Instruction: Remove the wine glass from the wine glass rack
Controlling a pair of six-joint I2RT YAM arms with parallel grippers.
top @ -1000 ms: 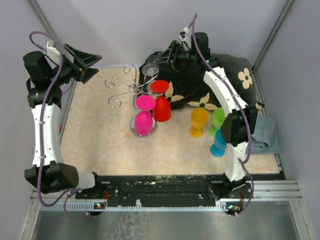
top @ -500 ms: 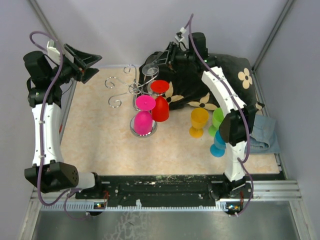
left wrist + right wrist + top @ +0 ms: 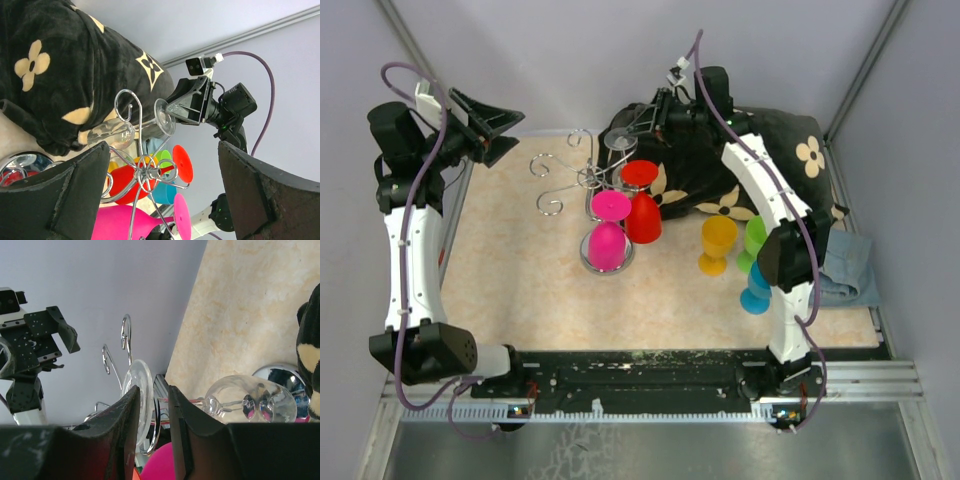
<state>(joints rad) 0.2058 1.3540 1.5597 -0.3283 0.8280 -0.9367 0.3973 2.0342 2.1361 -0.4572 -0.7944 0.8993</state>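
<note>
Found the wine glass rack (image 3: pixel 588 178) on the far half of the tabletop (image 3: pixel 520 280). Noted the left gripper (image 3: pixel 161 165) spread wide at the far left corner, the right gripper (image 3: pixel 154 395) narrowed around the foot of the clear wine glass (image 3: pixel 250 401) hanging from the rack's rearmost arm, pinch not discernible.

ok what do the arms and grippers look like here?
White links with black joint housings on both the left arm and the right arm. A purple cable loops along each. The left gripper and right gripper have black, matte, wedge-shaped fingers.
</note>
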